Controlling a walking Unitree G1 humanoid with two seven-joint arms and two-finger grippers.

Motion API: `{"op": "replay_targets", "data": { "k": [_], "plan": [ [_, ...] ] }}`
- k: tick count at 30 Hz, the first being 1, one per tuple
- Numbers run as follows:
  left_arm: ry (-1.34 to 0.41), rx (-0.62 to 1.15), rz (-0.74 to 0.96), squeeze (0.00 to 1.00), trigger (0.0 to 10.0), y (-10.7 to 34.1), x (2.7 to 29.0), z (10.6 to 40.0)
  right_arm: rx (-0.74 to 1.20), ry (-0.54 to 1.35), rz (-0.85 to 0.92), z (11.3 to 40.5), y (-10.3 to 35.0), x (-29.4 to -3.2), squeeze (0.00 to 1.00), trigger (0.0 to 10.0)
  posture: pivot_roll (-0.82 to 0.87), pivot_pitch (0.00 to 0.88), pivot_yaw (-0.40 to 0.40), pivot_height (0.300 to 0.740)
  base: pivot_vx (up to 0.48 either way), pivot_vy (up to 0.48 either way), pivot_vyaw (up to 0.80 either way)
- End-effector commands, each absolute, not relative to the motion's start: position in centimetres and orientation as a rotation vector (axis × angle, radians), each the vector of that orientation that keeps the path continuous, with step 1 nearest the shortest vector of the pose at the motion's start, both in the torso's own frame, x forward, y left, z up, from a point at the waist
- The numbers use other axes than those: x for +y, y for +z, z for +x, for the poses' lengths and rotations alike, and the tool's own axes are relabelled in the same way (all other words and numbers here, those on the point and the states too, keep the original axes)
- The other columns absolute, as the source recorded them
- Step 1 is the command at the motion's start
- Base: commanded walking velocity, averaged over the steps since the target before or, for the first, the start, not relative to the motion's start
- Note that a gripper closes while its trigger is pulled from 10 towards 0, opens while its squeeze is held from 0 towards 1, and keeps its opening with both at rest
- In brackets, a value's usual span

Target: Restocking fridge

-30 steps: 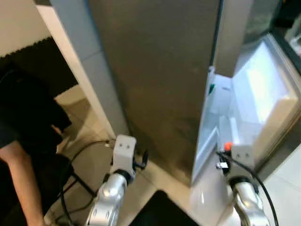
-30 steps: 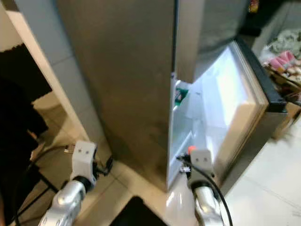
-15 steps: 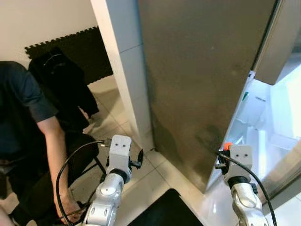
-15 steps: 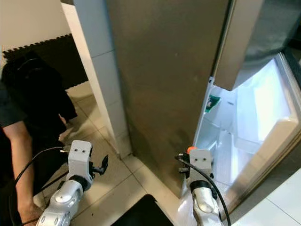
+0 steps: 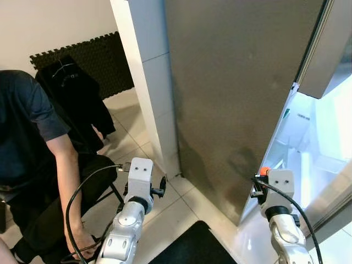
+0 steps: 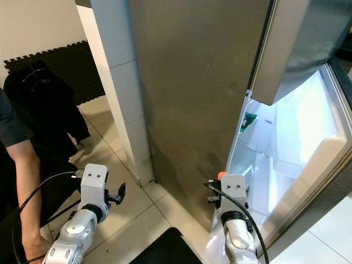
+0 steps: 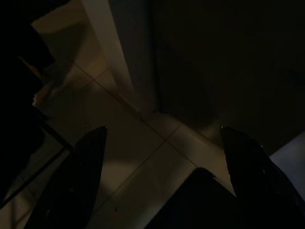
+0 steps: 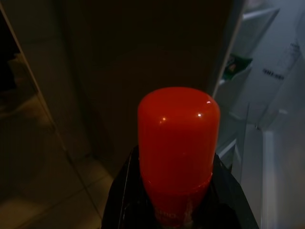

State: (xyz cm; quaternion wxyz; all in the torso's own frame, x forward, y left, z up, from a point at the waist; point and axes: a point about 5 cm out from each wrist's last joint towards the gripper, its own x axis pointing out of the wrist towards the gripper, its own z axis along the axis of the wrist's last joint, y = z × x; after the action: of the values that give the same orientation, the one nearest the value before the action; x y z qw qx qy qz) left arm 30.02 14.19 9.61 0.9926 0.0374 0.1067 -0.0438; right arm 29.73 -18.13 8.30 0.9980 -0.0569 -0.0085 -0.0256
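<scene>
The steel fridge stands ahead of me, its lower door swung open on the right, and the lit white interior shows shelves and a green packet. My right gripper is shut on a bottle with a red cap. It is held low in front of the fridge's open edge, and the cap peeks over the wrist. My left gripper is open and holds nothing, low over the tiled floor left of the fridge.
A person crouches at the left near a black cable. A white tiled pillar adjoins the fridge. A black garment hangs near the wall. A dark mat lies on the floor between my arms.
The camera has swung left and up since a second ago, bringing more of the person into view. Both arms keep their pose, and the bottle stays gripped.
</scene>
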Motion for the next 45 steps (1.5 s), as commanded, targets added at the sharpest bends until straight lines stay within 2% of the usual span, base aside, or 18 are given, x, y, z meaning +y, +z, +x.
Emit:
{"op": "replay_targets", "data": {
  "k": [1, 12, 21, 32, 39, 45],
  "plan": [
    [-0.079, 0.237, 0.078, 0.0, 10.0, 9.1, 14.2, 29.8, -0.006, -0.046, -0.11, 29.5, 8.0, -18.1, 0.0, 10.0, -0.1, 0.172, 0.083, 0.74, 0.0, -0.469, 0.0],
    [-0.06, 0.244, 0.078, 0.0, 10.0, 9.1, 14.6, 29.9, -0.006, -0.037, -0.108, 29.5, 8.0, -17.9, 0.0, 10.0, -0.1, 0.174, 0.083, 0.74, 0.0, -0.423, 0.0],
    [-0.044, 0.246, 0.071, 0.0, 10.0, 9.0, 14.8, 29.9, -0.002, -0.002, -0.098, 29.4, 8.0, -17.7, 0.0, 10.0, -0.11, 0.173, 0.083, 0.74, 0.0, -0.153, 0.0],
    [-0.021, 0.25, 0.061, 0.0, 10.0, 8.8, 15.2, 29.7, 0.006, 0.262, -0.105, 29.2, 8.3, -14.3, 0.0, 10.0, -0.1, 0.171, 0.079, 0.74, 0.0, 0.0, 0.0],
    [-0.02, 0.251, 0.059, 0.0, 10.0, 8.8, 15.2, 29.6, -0.024, 0.286, -0.108, 31.1, 9.6, -13.1, 0.0, 10.0, -0.1, 0.174, 0.082, 0.74, 0.0, 0.0, 0.0],
    [-0.029, 0.249, 0.073, 0.0, 10.0, 9.0, 15.2, 29.4, -0.02, 0.337, -0.148, 34.3, 11.2, -11.7, 0.0, 10.0, -0.05, 0.198, 0.086, 0.74, 0.0, 0.0, 0.0]
  ]
}}
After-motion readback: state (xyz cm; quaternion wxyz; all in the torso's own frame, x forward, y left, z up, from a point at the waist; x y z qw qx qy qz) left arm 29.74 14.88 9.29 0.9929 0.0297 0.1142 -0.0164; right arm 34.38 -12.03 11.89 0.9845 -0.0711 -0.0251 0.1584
